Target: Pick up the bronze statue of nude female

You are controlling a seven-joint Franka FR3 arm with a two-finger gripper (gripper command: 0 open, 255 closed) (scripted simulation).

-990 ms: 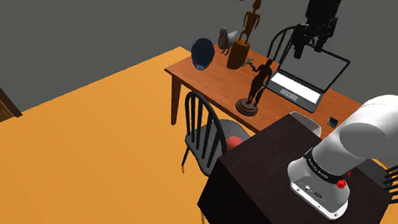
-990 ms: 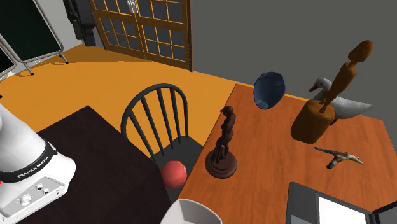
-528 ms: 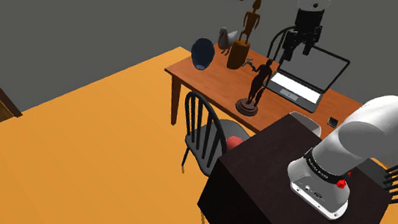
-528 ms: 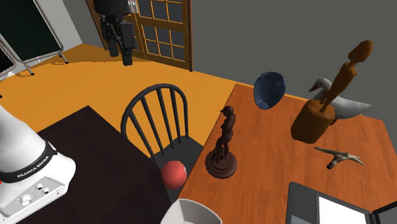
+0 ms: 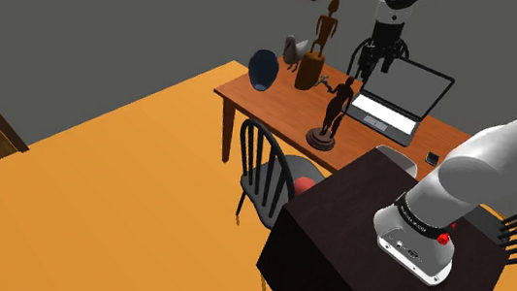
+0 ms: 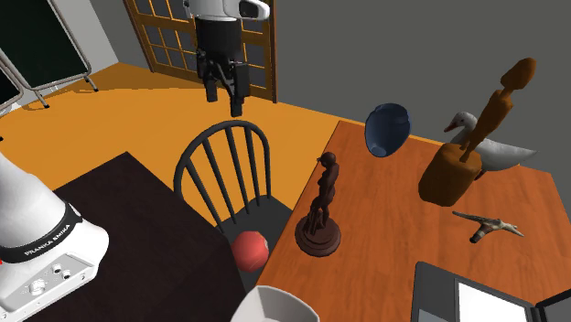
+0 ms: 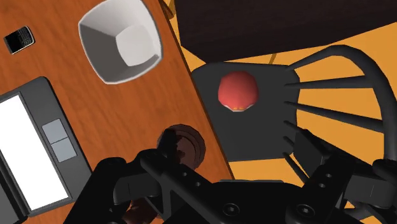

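Note:
The dark bronze female statue [image 5: 335, 110] stands upright on a round base near the front edge of the wooden table [image 5: 281, 98]. It also shows at the table's edge beside the chair [image 6: 322, 207]. My gripper [image 5: 383, 62] hangs open well above the table, high over the statue and a little toward the laptop. From the other side it hovers above the chair back [image 6: 225, 94], empty. Looking down, the statue's head and base [image 7: 182, 145] lie below, close to one finger [image 7: 125, 182]; the gripper [image 7: 222, 167] holds nothing.
A blue vase [image 6: 386, 128], a tall wooden figure [image 6: 478, 135], a goose [image 6: 499, 151] and a small antler-like piece [image 6: 487, 225] crowd the table behind the statue. An open laptop [image 5: 400, 97], white bowl [image 7: 121, 39] and phone [image 7: 19, 40] are nearby. A red ball [image 7: 237, 90] lies on the chair [image 5: 262, 164].
The gripper has travelled toward the shoulder view's left and slightly lower, coming over the statue; in the second exterior view it moved right. The fingers stay open. Nothing on the table moved.

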